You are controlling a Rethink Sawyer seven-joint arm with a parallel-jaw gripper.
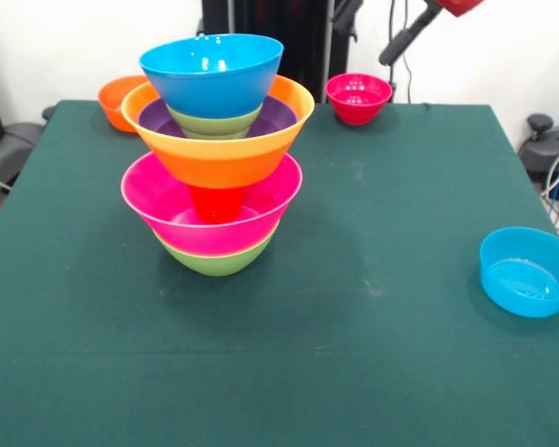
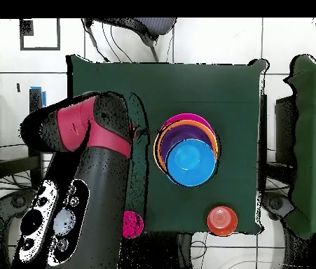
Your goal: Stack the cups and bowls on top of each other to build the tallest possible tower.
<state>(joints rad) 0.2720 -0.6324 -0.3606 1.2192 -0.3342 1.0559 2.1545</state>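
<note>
The tower (image 1: 214, 168) stands left of the table's middle. From the bottom it is a green bowl (image 1: 216, 259), a large pink bowl (image 1: 168, 200), an upside-down red cup (image 1: 216, 201), a large orange bowl (image 1: 219, 154), a purple bowl (image 1: 278, 115), a small green bowl (image 1: 214, 122) and a blue bowl (image 1: 211, 74) on top. From overhead the tower (image 2: 188, 160) shows its blue top. Loose bowls are a small orange one (image 1: 117, 101), a small red one (image 1: 358, 98) and a blue one (image 1: 527, 272). Arm links (image 1: 412, 33) show; the gripper is in view.
The red and black arm (image 2: 90, 133) hangs over one side of the green table (image 2: 230, 91) in the overhead view, hiding the blue bowl. The small red bowl (image 2: 132, 224) and small orange bowl (image 2: 221, 221) sit at the robot-side edge. Cables and chair parts surround the table.
</note>
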